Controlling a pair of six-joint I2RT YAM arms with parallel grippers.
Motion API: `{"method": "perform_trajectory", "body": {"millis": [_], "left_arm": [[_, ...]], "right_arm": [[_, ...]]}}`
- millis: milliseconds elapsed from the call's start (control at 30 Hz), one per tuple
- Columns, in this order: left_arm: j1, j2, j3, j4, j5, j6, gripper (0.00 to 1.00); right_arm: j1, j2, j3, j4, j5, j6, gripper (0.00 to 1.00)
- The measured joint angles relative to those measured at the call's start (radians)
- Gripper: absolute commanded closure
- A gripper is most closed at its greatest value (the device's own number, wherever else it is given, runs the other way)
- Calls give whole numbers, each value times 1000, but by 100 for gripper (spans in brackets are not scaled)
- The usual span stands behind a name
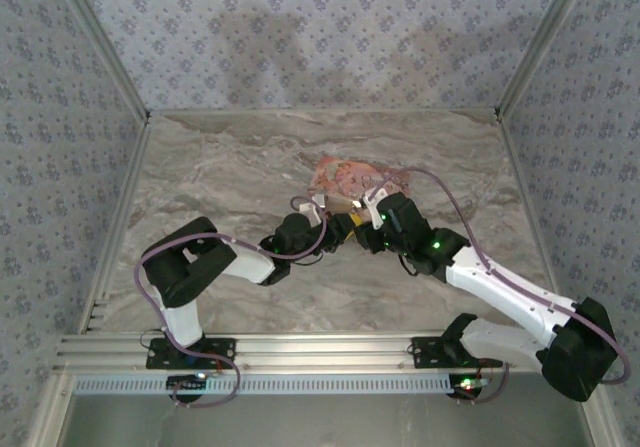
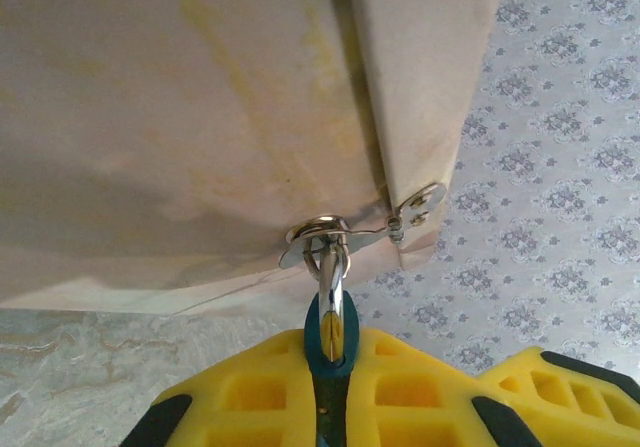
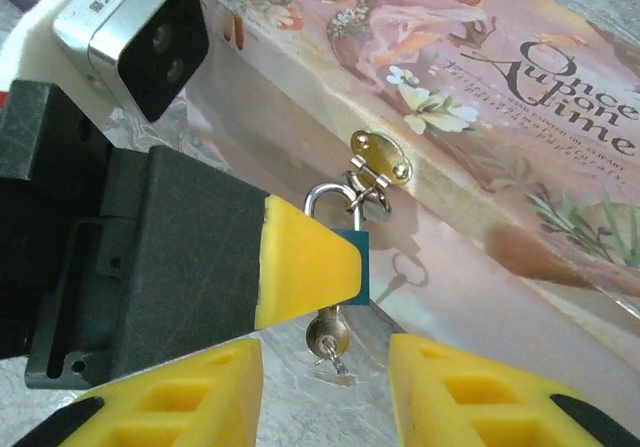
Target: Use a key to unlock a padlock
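The padlock hangs by its shackle from the brass clasp on the side of the pink storybook. Its blue body is pinched between the yellow pads of the left gripper. A key juts from its underside, in the gap of the right gripper, whose jaws stand apart, clear of the key. The storybook lies on a marbled table, with floral-papered walls behind and beside it.
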Motion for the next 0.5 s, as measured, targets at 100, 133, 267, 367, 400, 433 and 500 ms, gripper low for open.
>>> {"method": "perform_trajectory", "body": {"millis": [100,133,267,367,400,433,500], "left_arm": [[0,0,0,0,0,0,100],[0,0,0,0,0,0,100],[0,0,0,0,3,0,100],[0,-2,0,-1,3,0,100],[0,-3,0,-1,3,0,100],[0,-5,0,-1,3,0,100],[0,-9,0,0,4,0,100]], "right_arm": [[4,0,-19,-1,0,3,57],[6,2,-24,-1,0,3,57],[18,17,-37,6,0,3,56],[21,33,-40,11,1,3,57],[21,40,-40,14,2,3,57],[23,48,-40,18,6,3,58],[23,63,-40,26,9,3,59]]}}
